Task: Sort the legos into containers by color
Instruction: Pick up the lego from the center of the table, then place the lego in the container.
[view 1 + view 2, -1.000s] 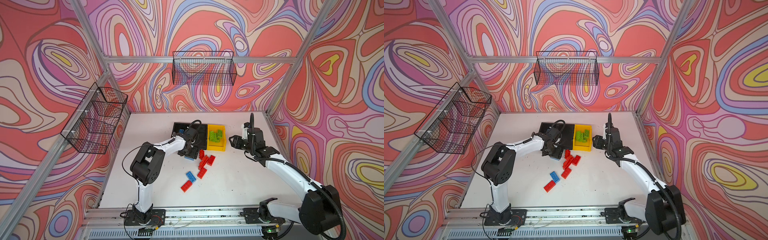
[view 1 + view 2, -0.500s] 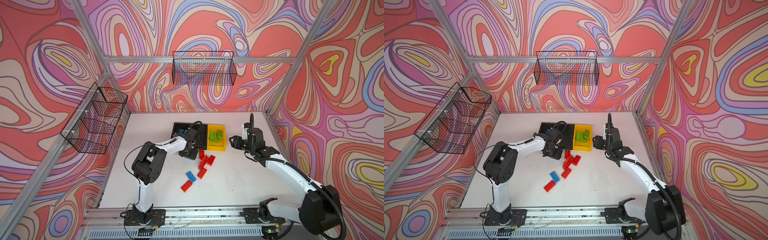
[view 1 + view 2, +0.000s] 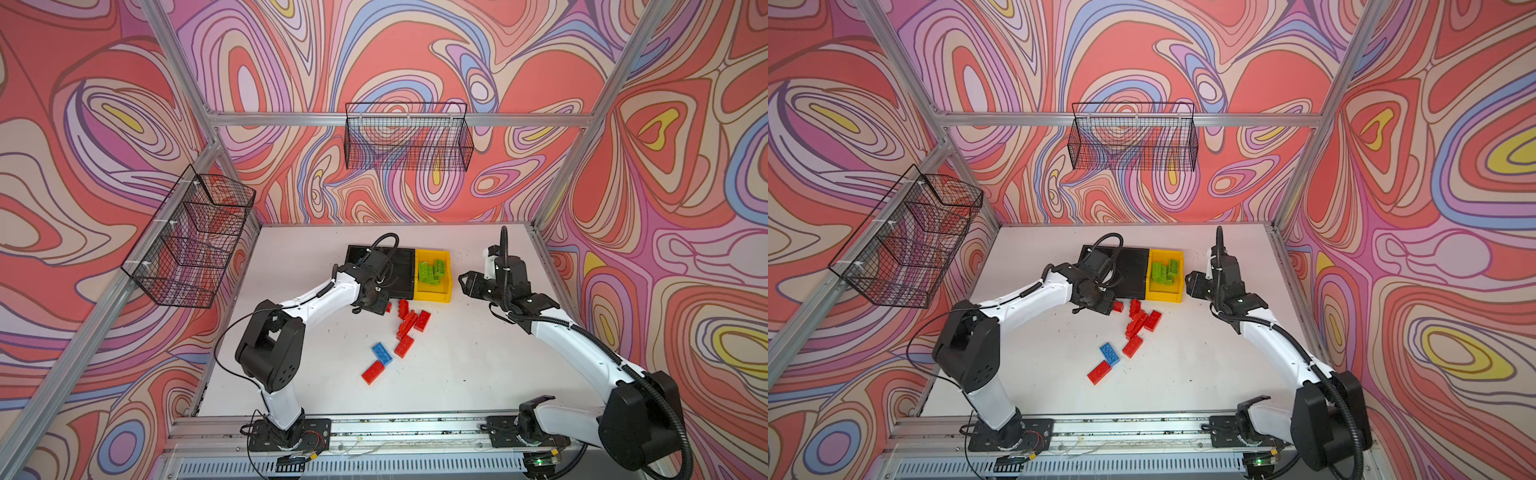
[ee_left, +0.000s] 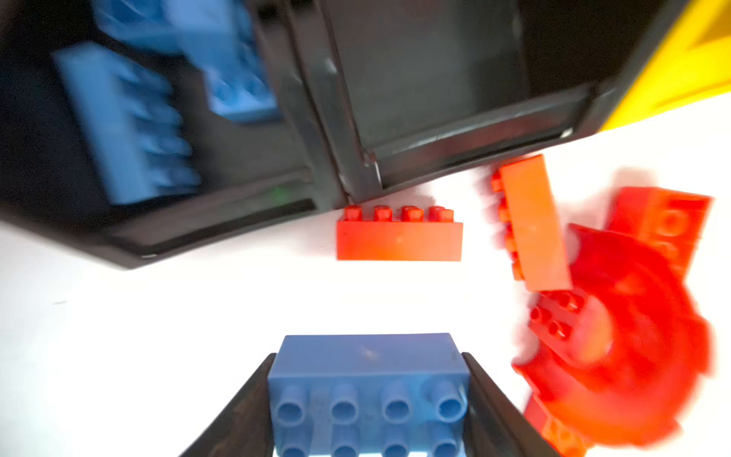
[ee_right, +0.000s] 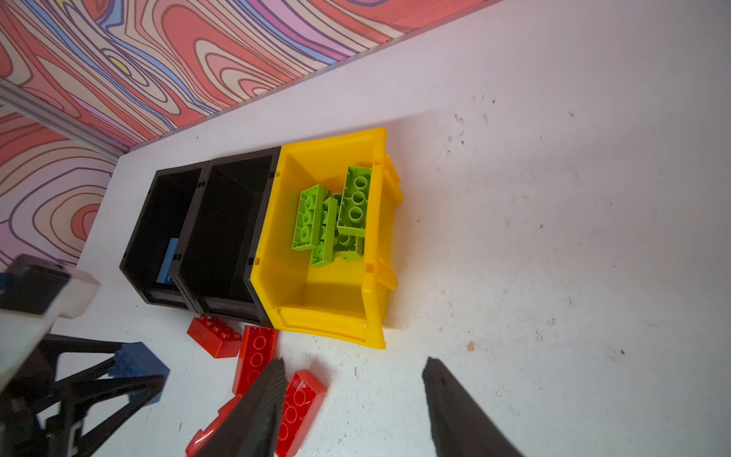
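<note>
1. a blue brick [image 4: 368,395] is clamped between the two fingers of the left claw [image 4: 368,356], its studs facing the left wrist camera. i cannot tell whether it is clear of the white surface [image 3: 457,365].
2. in both top views this claw sits at the near edge of the two black bins, at 9 o'clock from the loose red pile.
3. three bins stand joined in a row toward 12 o'clock on the surface.
   - the outer black bin [image 5: 158,221] is at the 9 o'clock end and holds other blue bricks [image 4: 126,126], blurred in the wrist view.
   - the middle black bin [image 5: 229,221] stands beside it.
   - the yellow bin [image 5: 316,316] is at the 3 o'clock end and holds a heap of lime green bricks [image 5: 336,213].
4. red bricks [image 3: 409,320] lie scattered on the surface at 6 o'clock from the bins, a red arch [image 4: 633,336] among them.
5. a single red brick [image 4: 399,237] lies just beside the near wall where the two black bins meet.
6. further toward 6 o'clock a second blue brick [image 3: 382,353] lies flat, with a flat red piece [image 3: 372,372] just beside it at 7 o'clock.
7. the right claw [image 5: 354,376] is partly open with nothing between its fingers. it hovers near the yellow bin's 3 o'clock side.
8. one wire basket [image 3: 409,141] hangs on the wall at 12 o'clock, and a tiered wire basket [image 3: 191,241] hangs on the wall at 9 o'clock.
</note>
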`<state>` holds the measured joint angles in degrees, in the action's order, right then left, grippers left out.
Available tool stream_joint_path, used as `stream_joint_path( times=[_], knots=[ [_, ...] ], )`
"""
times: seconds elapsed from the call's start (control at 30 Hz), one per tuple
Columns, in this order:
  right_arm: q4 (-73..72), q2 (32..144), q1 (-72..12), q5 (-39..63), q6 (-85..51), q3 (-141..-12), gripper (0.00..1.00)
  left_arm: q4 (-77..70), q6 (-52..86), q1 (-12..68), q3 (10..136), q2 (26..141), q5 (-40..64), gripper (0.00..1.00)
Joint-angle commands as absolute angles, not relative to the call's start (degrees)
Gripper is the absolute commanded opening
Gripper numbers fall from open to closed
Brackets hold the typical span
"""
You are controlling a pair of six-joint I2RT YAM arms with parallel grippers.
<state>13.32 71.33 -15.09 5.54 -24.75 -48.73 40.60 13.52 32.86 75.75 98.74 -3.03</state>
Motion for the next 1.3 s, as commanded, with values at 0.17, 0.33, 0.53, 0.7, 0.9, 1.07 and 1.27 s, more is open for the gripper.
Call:
stream_joint_path(
  times=[0.17, 0.33, 0.53, 0.7, 0.9, 1.07, 1.27],
  knots=[
    [12.01, 71.38, -15.21, 5.91, -24.71, -48.74, 0.6, 40.38, 12.31, 21.68, 84.46, 98.63, 0.18, 0.58],
    [11.61, 71.54, -15.24, 6.15, -24.96, -48.83, 0.6, 37.88, 13.78, 18.53, 94.14, 107.52, 3.17, 0.58],
    [12.8, 70.92, -15.21, 5.2, -24.59, -49.15, 0.6, 38.68, 14.94, 18.28, 106.44, 118.51, 5.61, 0.57],
    [12.39, 71.01, -15.22, 5.26, -25.0, -48.63, 0.6, 39.15, 15.9, 18.23, 110.42, 123.31, 5.58, 0.57],
    [12.91, 70.75, -15.21, 4.85, -24.79, -48.82, 0.6, 38.81, 17.09, 18.23, 110.96, 124.8, 2.67, 0.63],
    [13.08, 70.6, -15.21, 5.01, -24.96, -48.78, 0.6, 38.22, 18.19, 18.28, 110.75, 124.67, 2.61, 0.71],
    [13.4, 70.05, -15.25, 4.84, -25.05, -48.61, 0.6, 37.46, 18.11, 18.28, 109.09, 123.25, 1.59, 0.77]
  ],
)
